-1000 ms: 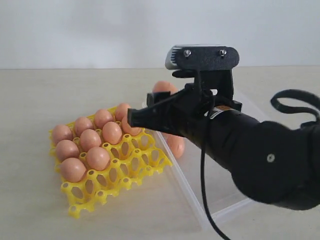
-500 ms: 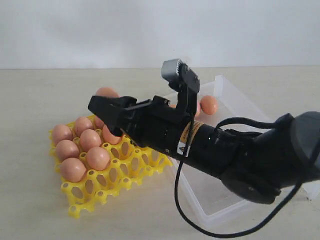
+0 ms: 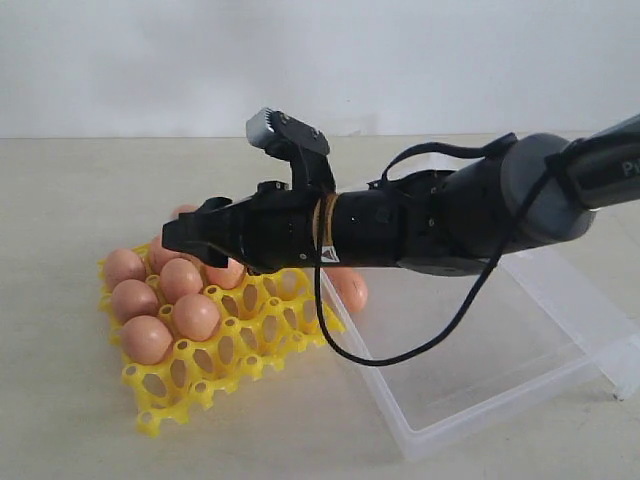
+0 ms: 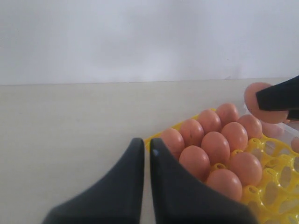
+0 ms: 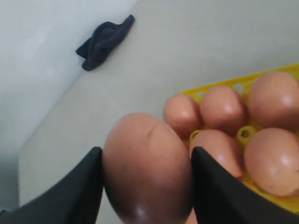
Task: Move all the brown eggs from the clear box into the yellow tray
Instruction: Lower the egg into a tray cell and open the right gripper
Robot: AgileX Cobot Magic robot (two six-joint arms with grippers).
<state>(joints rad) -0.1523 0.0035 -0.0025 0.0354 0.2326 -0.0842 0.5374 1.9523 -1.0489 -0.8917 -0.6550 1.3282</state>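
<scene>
While aloft, smooth oval brown egg

Can't see the far cups of the yellow tray behind the right gripper. Only getting a blurry, edge-clipped look at the held egg. Barely catching a half-hidden egg beside the tray.

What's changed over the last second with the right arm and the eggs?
The right gripper, clamped on a brown egg, swung from above the clear box leftwards and down to just over the yellow tray. It has not let go. The eggs already in the tray, the tray, the box and the one egg seen in the box stayed put.
</scene>
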